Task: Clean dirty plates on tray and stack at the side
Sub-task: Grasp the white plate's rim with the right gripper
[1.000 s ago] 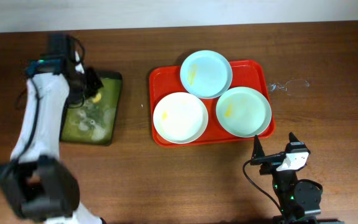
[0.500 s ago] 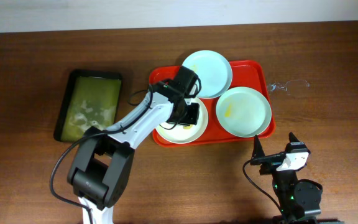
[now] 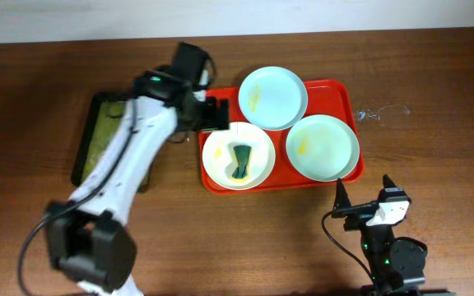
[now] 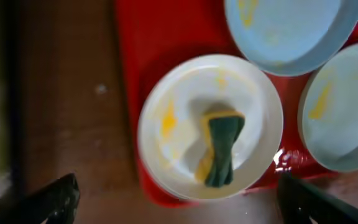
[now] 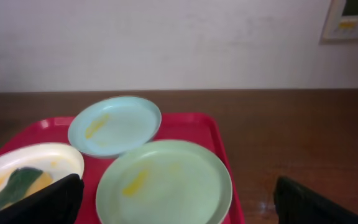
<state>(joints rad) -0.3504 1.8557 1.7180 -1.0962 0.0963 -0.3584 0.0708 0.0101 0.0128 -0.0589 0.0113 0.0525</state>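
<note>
The red tray (image 3: pixel 344 99) holds three plates. A pale mint plate (image 3: pixel 276 97) with a yellow smear sits at the back. Another mint-green plate (image 3: pixel 322 147) with a yellow smear lies front right. On the cream plate (image 3: pixel 220 160) at front left lies a green and yellow sponge (image 3: pixel 239 159). My left gripper (image 3: pixel 214 115) hovers over the tray's back left corner, open and empty. In the left wrist view the sponge (image 4: pixel 221 149) rests on the smeared cream plate (image 4: pixel 166 124) below the left gripper (image 4: pixel 178 183). My right gripper (image 3: pixel 364 191) stands open near the front edge, facing the mint-green plate (image 5: pixel 166 180).
A dark tray with a greenish inside (image 3: pixel 93 140) lies left of the red tray, partly under my left arm. A small clear object (image 3: pixel 383 112) sits on the wood right of the red tray.
My left gripper went from the dark tray to the cream plate, opened, left the sponge lying on it, and drew back to the upper left. The right arm has not moved.
</note>
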